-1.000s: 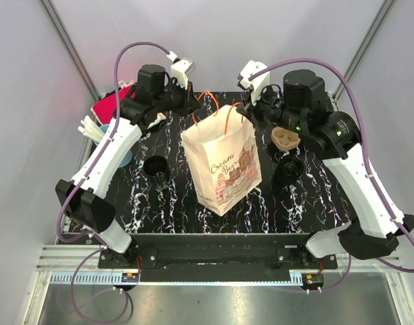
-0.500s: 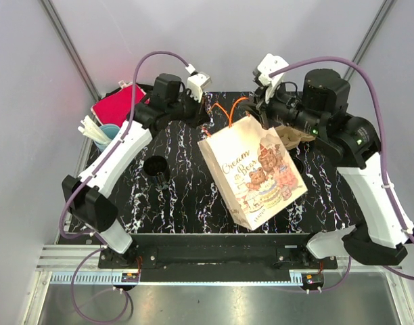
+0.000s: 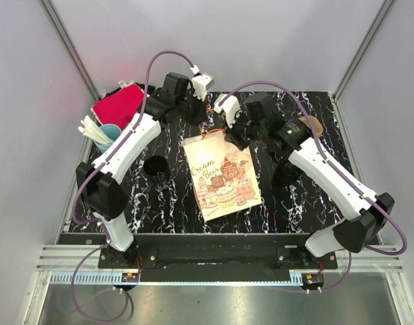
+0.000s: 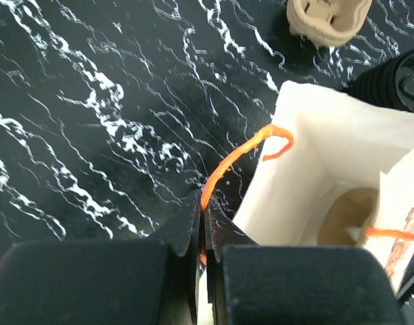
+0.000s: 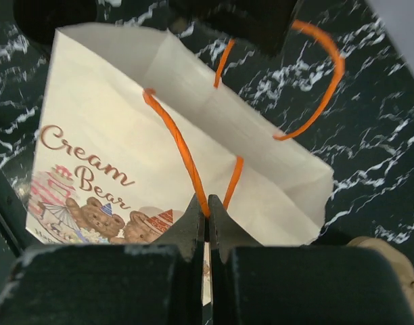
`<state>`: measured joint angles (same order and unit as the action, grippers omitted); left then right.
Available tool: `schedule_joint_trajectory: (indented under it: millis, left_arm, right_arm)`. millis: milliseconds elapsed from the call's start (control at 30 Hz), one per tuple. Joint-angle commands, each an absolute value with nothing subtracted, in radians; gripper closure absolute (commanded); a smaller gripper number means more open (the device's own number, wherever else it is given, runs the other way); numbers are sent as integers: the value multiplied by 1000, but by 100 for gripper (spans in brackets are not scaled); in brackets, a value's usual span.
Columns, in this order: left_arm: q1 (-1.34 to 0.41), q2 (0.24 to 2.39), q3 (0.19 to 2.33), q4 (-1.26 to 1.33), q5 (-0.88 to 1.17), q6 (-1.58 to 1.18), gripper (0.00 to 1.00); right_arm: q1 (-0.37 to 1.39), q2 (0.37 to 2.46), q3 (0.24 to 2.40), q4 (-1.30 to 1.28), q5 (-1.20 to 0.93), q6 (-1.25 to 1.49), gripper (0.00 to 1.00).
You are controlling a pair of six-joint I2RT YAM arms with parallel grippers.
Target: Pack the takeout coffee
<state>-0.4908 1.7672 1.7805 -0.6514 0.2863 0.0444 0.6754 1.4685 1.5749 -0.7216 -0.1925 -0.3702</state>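
Black marbled table (image 3: pixel 173 196): you hold the paper bag (image 3: pixel 222 177) tilted between both arms, left gripper (image 4: pixel 203 203) pinched shut on one orange handle (image 4: pixel 227 162), right gripper (image 5: pixel 207 203) clamped on the second handle (image 5: pixel 173 135). The black cup (image 3: pixel 155 167) stands on the table left of the bag, outside it. Pull unevenly and a thin handle could tear or slip free, dropping the bag.
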Motion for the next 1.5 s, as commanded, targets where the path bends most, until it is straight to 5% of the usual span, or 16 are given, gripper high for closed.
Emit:
schedule_joint_trajectory:
  millis: [0, 367, 900, 1000, 1100, 1267, 1400, 1467]
  left_arm:
    - [-488, 1707, 1841, -606, 270, 61, 100]
    - [-486, 1652, 1862, -574, 291, 54, 100]
    - [-506, 1631, 1799, -437, 278, 69, 100]
    - [-509, 1618, 1773, -426, 294, 72, 100]
    - [-512, 1600, 1730, -419, 304, 89, 97]
    - [-511, 1565, 1691, -416, 288, 98, 74]
    - [-512, 1536, 1684, -414, 272, 100, 29]
    - [-512, 1523, 1695, -423, 262, 104, 19]
  right_arm:
    - [676, 1397, 1748, -672, -178, -373, 99]
    - [676, 1367, 1879, -781, -225, -359, 99]
    - [676, 1256, 1620, -782, -325, -406, 92]
    - [676, 1247, 1606, -801, -357, -419, 90]
    - [676, 1253, 1611, -827, -397, -428, 74]
    - [676, 1269, 1675, -874, -436, -420, 41]
    - [676, 1304, 1772, -951, -428, -416, 21]
    - [676, 1316, 1825, -977, -404, -413, 17]
